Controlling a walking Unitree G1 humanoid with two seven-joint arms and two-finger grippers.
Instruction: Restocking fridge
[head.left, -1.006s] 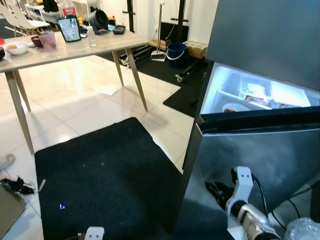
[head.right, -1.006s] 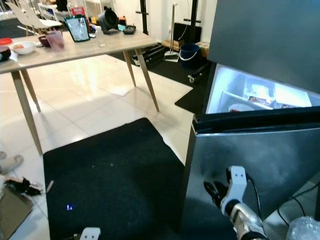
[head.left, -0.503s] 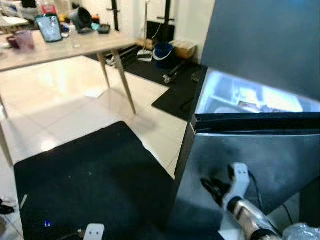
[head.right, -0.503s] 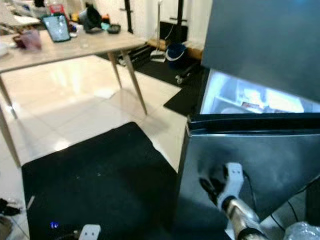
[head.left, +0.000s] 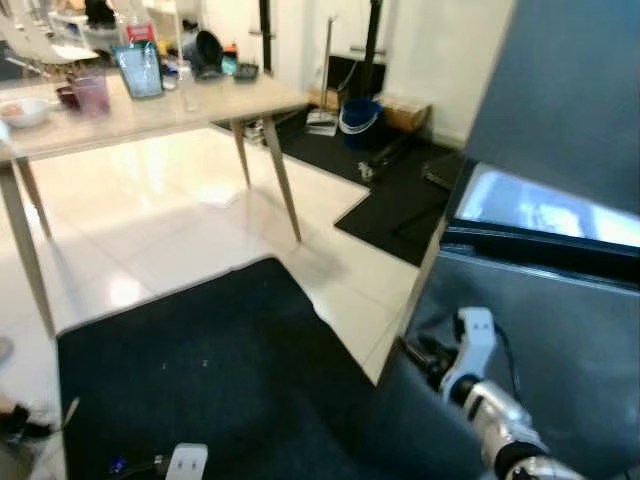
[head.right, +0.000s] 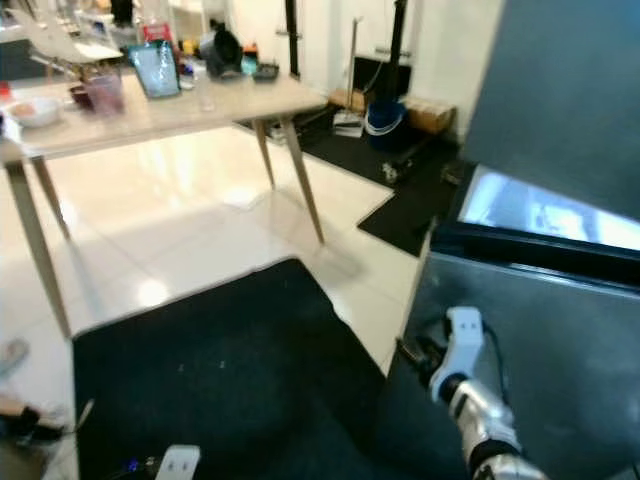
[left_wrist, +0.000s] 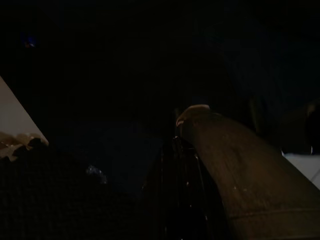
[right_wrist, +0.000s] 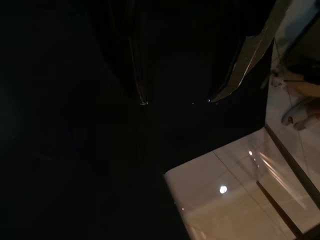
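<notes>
Fridge (head.left: 540, 330) stands at the robot's right, one tall grey unit with its lower door ajar, so that a lit strip of the interior (head.left: 545, 208) shows between that door and the upper door front; the contents are too blurred to count. Right gripper (head.left: 418, 356) is held against the lower door's near edge, its two black fingers pointing toward that edge, but whether they are spread or pressed together cannot be told from the eye views, and the right wrist view is nearly all dark, with two pale finger edges apart from each other over a patch of tiled floor (right_wrist: 235, 205). Left arm hangs idle low down, its white wrist piece (head.left: 186, 462) showing over one black mat (head.left: 210, 380); its wrist view is too dark to tell how the fingers stand. A second dark mat (head.left: 400, 190) lies farther off beside the fridge. One wooden table (head.left: 150, 105) stands on the pale tiles, carrying one pouch (head.left: 138, 70), one pink cup (head.left: 92, 95) and one white bowl (head.left: 25, 112). One blue bucket (head.left: 358, 115) sits by the far wall.
</notes>
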